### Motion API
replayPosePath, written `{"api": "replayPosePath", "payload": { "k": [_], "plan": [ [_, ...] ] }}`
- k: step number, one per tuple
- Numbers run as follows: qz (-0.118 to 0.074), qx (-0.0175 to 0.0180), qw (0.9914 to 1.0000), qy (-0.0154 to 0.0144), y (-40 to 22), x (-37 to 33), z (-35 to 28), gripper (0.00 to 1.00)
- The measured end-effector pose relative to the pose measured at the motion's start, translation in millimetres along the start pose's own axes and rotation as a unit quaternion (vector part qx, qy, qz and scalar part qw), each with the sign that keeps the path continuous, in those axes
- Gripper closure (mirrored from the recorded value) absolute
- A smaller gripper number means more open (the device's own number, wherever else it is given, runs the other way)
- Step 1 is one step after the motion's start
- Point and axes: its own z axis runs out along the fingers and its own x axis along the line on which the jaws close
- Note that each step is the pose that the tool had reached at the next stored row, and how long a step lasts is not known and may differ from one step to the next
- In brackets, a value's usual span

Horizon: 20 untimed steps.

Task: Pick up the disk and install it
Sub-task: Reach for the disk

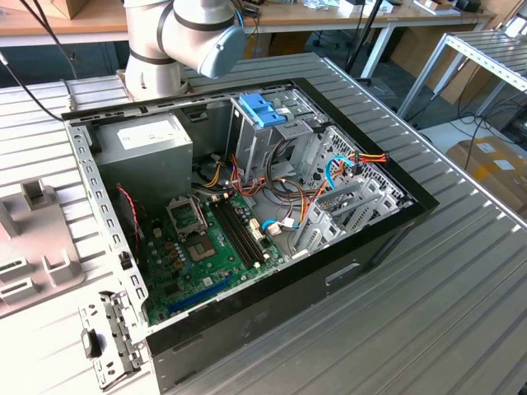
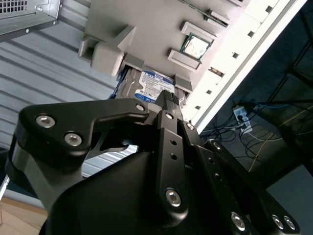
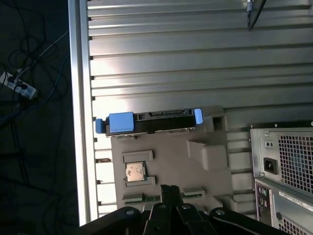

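The gripper [image 3: 169, 188] is clenched on nothing: in both wrist views its black fingers [image 2: 168, 105] meet in one narrow tip with nothing between them. It hangs above a beige holder [image 3: 166, 161], pointing down at it and clear of the disk [image 3: 149, 121].

The disk stands on edge in a slot at the holder's far side, touching the holder's walls, with a blue plastic rail at each end. In the second wrist view its white label with a blue band [image 2: 154, 85] shows just past the fingertips, between two raised blocks of the holder. A square processor chip [image 3: 135, 171] lies in a recess of the same holder, between the disk and the gripper's tip.

The holder rests on a ribbed metal table [image 3: 171, 58], close to the table's edge. Beyond that edge, a power strip [image 3: 19, 88] and loose cables lie on the dark floor. The perforated rear of a computer case [image 3: 286, 171] stands just beside the holder.

In the exterior view the arm [image 1: 193, 33] shows as thick grey joints with a blue cap, rising behind the case. The case lies open on its side. Inside it are a grey power supply [image 1: 144, 144], a green motherboard [image 1: 206, 247] and a metal drive cage [image 1: 263, 111] with blue clips.
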Motion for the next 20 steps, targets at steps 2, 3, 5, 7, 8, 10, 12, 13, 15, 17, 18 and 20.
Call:
{"api": "replayPosePath", "payload": {
  "k": [2,3,5,7,8,10,12,13,15,17,18,20],
  "plan": [
    [0.000,0.0002,1.00000,-0.0001,4.1,0.3,1.8,0.89],
    [0.000,0.0016,1.00000,-0.0002,6.9,0.6,3.4,0.89],
    [-0.001,0.0177,0.99984,-0.0014,14.3,1.2,6.4,0.89],
    [-0.001,0.0257,0.99967,-0.0019,18.4,1.6,7.8,0.89],
    [-0.001,0.0305,0.99953,-0.0024,21.8,1.9,9.0,0.89],
    [-0.001,0.0352,0.99938,-0.0028,26.2,2.3,10.7,0.89],
    [-0.001,0.0378,0.99928,-0.0029,29.0,2.6,12.0,0.89],
    [-0.001,0.0378,0.99928,-0.0030,29.3,2.6,12.9,0.89],
    [-0.001,0.0379,0.99928,-0.0029,29.2,2.7,13.7,0.89],
    [-0.001,0.0379,0.99928,-0.0028,29.3,2.8,13.9,0.89],
    [-0.001,0.0379,0.99928,-0.0028,29.3,2.8,14.0,0.89],
    [-0.001,0.0379,0.99928,-0.0029,29.2,2.7,14.1,0.89]
  ]
}}
